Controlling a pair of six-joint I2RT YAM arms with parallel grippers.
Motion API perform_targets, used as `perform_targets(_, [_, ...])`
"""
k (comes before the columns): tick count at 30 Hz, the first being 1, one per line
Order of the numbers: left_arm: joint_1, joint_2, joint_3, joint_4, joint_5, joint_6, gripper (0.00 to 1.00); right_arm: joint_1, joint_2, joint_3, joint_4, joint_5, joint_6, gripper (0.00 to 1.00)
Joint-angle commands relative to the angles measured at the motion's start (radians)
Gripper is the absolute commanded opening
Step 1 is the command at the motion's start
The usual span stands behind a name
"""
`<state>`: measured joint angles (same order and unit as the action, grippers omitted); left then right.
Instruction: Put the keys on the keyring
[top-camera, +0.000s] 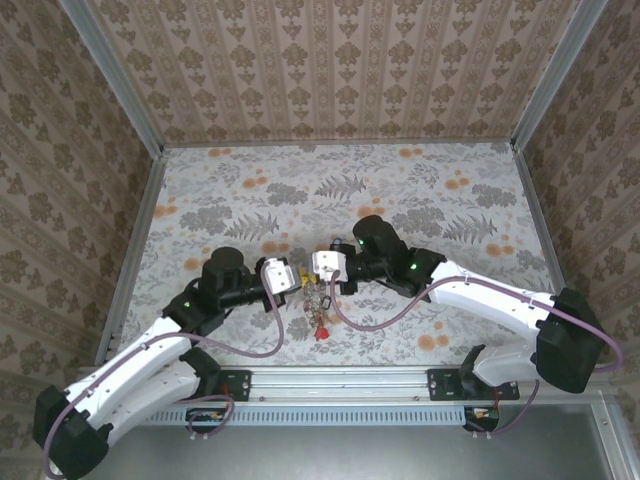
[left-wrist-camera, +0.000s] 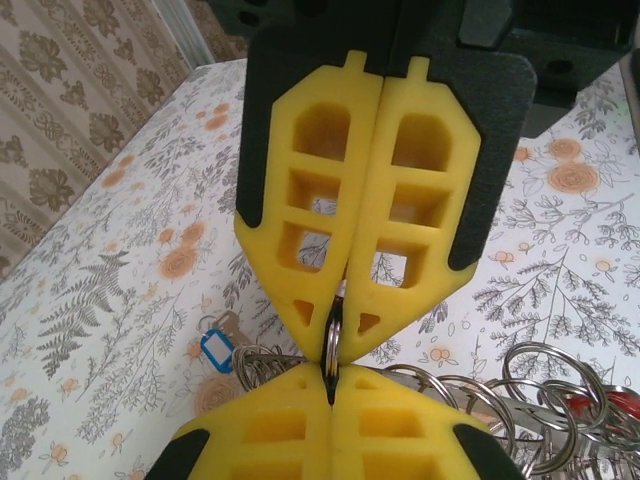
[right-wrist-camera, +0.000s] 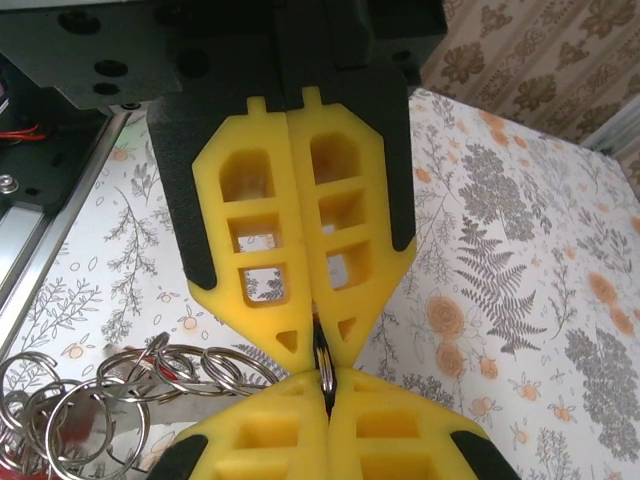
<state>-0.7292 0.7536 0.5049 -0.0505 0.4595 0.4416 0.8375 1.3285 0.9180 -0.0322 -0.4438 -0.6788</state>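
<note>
The keyring (left-wrist-camera: 333, 338) shows edge-on as a thin metal band. Both grippers pinch it from opposite sides, meeting tip to tip above the table. My left gripper (left-wrist-camera: 330, 378) is shut on its near edge, and the right gripper's yellow fingers (left-wrist-camera: 415, 200) clamp it from above in the left wrist view. My right gripper (right-wrist-camera: 327, 385) is likewise shut on the keyring (right-wrist-camera: 323, 352). In the top view the left gripper (top-camera: 291, 278) and right gripper (top-camera: 316, 270) nearly touch. The keys (top-camera: 318, 312) dangle beneath them in a bunch, among them a red-headed key (top-camera: 321, 332) and several split rings (right-wrist-camera: 170, 368).
The floral tablecloth (top-camera: 420, 190) stretches behind the arms, walled in by patterned panels. A metal rail (top-camera: 340, 378) runs along the near edge by the arm bases. Purple cables (top-camera: 350, 318) loop close to the hanging bunch.
</note>
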Motion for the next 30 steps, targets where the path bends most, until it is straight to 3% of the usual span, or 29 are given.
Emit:
perform_targets(1, [-0.033,-0.001,-0.013,0.160,0.041,-0.072,0.00,0.020,0.003,-0.021,0.192,-0.030,0.048,0.00])
perform_targets(4, [-0.029,-0.017,-0.038,0.203,0.062,-0.100,0.00,0.000,-0.021,-0.064,0.195,-0.056,0.020,0.13])
perform_targets(9, [-0.016,-0.036,-0.072,0.251,0.105,-0.145,0.00,-0.041,-0.068,-0.116,0.193,-0.113,0.006,0.22])
perform_targets(20, [0.044,-0.096,-0.154,0.397,0.188,-0.235,0.00,-0.157,-0.139,-0.189,0.203,-0.314,0.074,0.28])
perform_targets(25, [0.045,-0.086,-0.170,0.417,0.196,-0.243,0.00,-0.157,-0.110,-0.192,0.226,-0.386,0.115,0.30])
perform_targets(30, [0.047,-0.053,-0.174,0.433,0.197,-0.246,0.00,-0.143,-0.045,-0.224,0.363,-0.380,0.218,0.36])
